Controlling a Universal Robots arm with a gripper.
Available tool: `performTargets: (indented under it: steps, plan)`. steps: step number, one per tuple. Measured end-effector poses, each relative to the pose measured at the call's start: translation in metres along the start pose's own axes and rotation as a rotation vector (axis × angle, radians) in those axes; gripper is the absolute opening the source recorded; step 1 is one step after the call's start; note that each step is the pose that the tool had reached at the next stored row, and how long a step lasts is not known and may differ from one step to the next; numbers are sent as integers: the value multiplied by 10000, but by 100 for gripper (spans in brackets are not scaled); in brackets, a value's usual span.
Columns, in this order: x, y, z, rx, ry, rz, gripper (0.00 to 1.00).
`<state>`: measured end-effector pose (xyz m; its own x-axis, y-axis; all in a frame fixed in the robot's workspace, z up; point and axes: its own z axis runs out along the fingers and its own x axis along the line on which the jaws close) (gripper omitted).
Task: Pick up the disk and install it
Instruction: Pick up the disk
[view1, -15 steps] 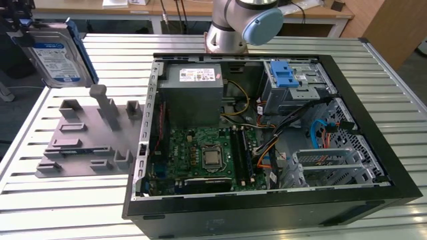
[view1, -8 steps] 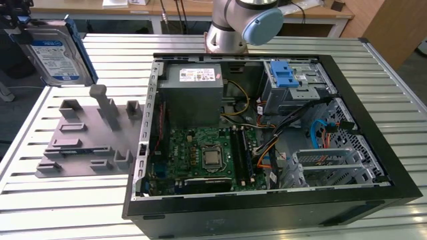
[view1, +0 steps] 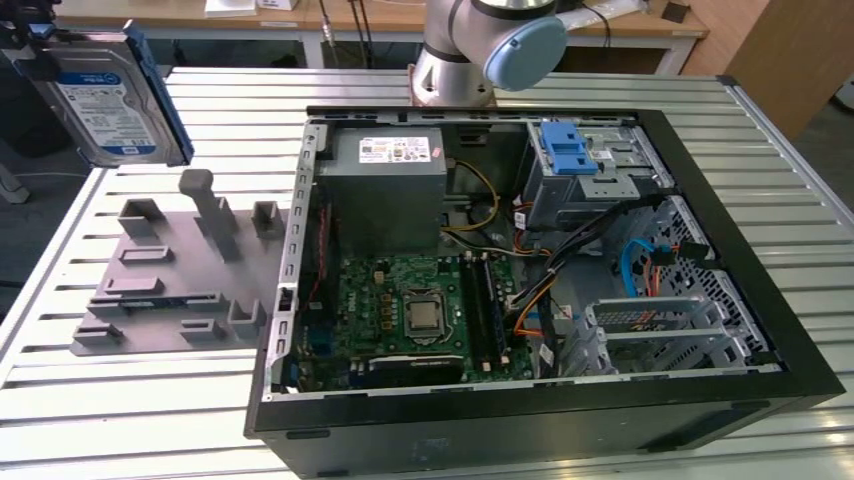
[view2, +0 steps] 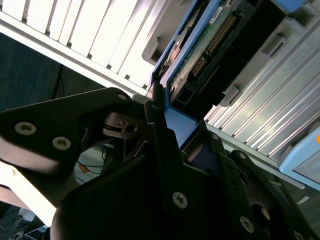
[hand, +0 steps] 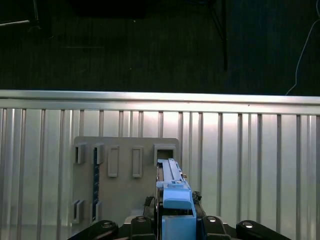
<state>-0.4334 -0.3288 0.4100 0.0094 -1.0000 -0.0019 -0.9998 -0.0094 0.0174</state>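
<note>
While the disk (view1: 110, 95) was held up in the air at the exterior view's left, above the ribbed tabletop (view1: 134, 420) and well apart from the open computer case (view1: 534, 435), the step in hand was judged to be the carrying of the picked disk. In the second wrist view the end effector (view2: 175, 125) was seen pinching the disk, its dark fingers (view2: 160, 145) pressed on the blue carrier bracket at one end. No other thing was touched by the disk. The grey fixture plate (view1: 160, 290) lay under it on the tabletop, and this plate was also seen past the edge of the disk in the first wrist view.

For this step to be done well, a firm and steady grip would be needed, because the disk was gripped at one end only and the plastic bracket could probably bend or slip a little. The disk should be moved without swinging, and the wall of the case and the loose cables (view1: 534, 290) inside should be cleared with a good margin.

The disk was a flat silver metal rectangle with a blue-and-white label on its broad face. It was framed by the blue bracket and was tilted a little from upright. Its green circuit board and connector pins were shown in the second wrist view.
</note>
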Motion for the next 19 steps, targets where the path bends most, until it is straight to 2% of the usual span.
performTargets:
  steps: [6, 13, 19]
  plan:
    - [0, 15, -82, 133, 2, -2, 36]
    - [0, 22, -190, 196, 2, -1, 36]
    - [0, 26, -308, 217, 2, -1, 36]
